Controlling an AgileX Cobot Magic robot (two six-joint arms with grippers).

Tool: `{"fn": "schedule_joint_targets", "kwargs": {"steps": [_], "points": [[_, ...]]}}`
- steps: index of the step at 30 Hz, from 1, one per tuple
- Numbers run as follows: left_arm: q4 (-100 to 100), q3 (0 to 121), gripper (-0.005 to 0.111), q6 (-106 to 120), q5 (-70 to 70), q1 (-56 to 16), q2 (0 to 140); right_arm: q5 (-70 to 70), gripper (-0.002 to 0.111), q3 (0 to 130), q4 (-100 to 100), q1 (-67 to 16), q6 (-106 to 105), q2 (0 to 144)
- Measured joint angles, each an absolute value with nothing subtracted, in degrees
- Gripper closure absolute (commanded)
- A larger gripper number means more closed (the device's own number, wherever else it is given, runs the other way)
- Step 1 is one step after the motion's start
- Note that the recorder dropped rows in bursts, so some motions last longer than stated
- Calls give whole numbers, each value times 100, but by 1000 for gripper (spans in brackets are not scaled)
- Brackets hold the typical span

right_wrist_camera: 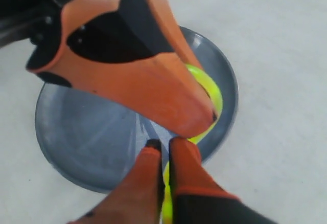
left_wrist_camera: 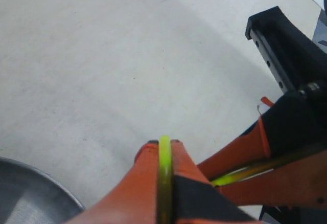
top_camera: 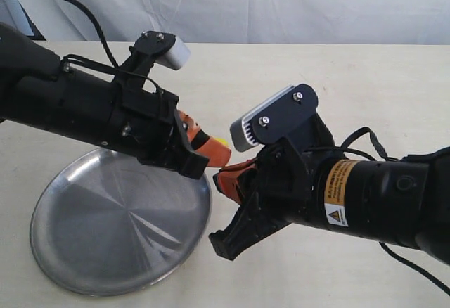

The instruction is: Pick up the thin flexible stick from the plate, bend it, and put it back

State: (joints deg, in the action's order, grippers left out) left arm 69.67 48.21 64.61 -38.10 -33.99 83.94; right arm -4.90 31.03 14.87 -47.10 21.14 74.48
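Both grippers hold the thin flexible stick [left_wrist_camera: 164,175] above the table, just past the right rim of the plate [top_camera: 105,252]. My left gripper [top_camera: 219,155] is shut on one end, the yellow rod pinched between its orange fingers [left_wrist_camera: 143,183]. My right gripper [top_camera: 223,179] is shut on the other end [right_wrist_camera: 166,198]. The two fingertips nearly meet, and the stick curves in a tight yellow loop [right_wrist_camera: 209,93] between them. In the exterior view only a small yellow bit [top_camera: 221,141] shows. The steel plate [right_wrist_camera: 87,142] has nothing lying in it.
The cream table [top_camera: 365,83] spreads behind and to the right of the arms. A white cloth backdrop [top_camera: 281,5] hangs at the table's far edge. The plate [left_wrist_camera: 30,193] sits near the front left.
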Motion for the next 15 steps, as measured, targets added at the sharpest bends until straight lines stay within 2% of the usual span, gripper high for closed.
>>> {"fn": "schedule_joint_targets", "kwargs": {"steps": [15], "points": [[6991,4821,106,6374,-3689,-3399,8394,-490,109,3103,1535,-4710,2125,7448]]}}
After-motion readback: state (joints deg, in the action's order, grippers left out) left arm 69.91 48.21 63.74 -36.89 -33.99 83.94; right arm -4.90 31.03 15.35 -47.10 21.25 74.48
